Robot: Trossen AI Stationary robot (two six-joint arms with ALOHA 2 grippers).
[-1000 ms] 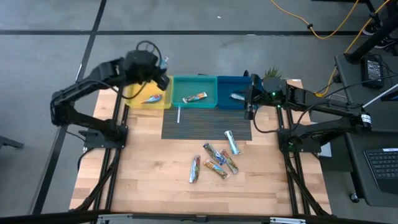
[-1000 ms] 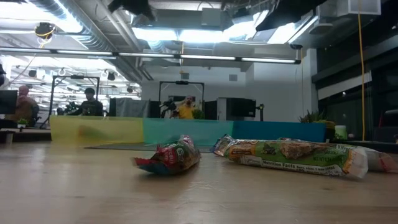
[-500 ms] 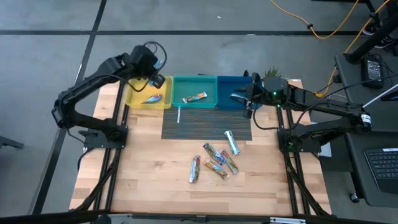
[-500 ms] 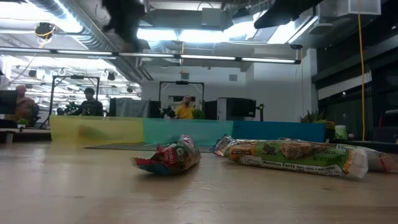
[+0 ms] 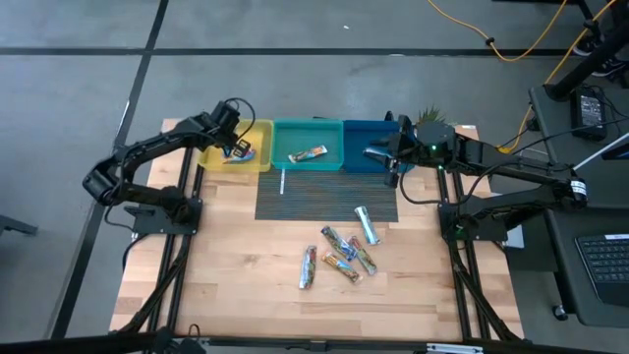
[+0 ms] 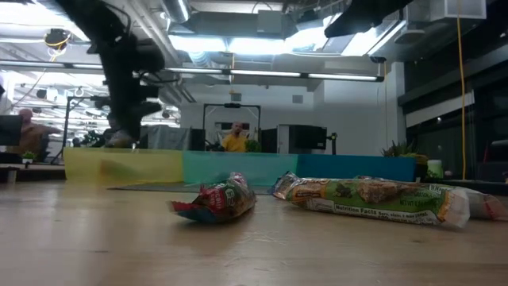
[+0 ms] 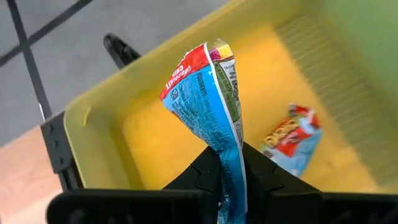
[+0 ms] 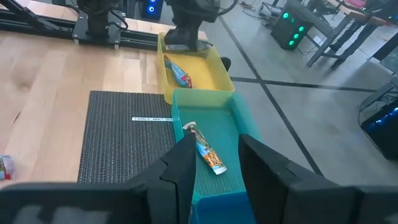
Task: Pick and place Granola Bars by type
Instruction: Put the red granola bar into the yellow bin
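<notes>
counter: pale wood plank top (image 5: 236, 265), black ribbed mat (image 5: 314, 197) | room: grey floor, bright ceiling lights | left gripper (image 7: 225, 177) clamped on blue-wrapped granola bar (image 7: 211, 106) above yellow plastic bin (image 5: 211, 157) | right gripper (image 8: 214, 155) spread, empty, over blue bin (image 5: 366, 138) | loose bars (image 5: 339, 256) mid-counter

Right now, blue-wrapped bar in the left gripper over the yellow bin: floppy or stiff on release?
Likely floppy: the blue-wrapped bar bends and twists above the left gripper. Probably light, held by one end. The glossy film may slide once inside the yellow bin.

Left end effector (image 5: 239, 147) fills yellow bin (image 5: 211, 155); teal bin (image 5: 334, 157) open above
</notes>
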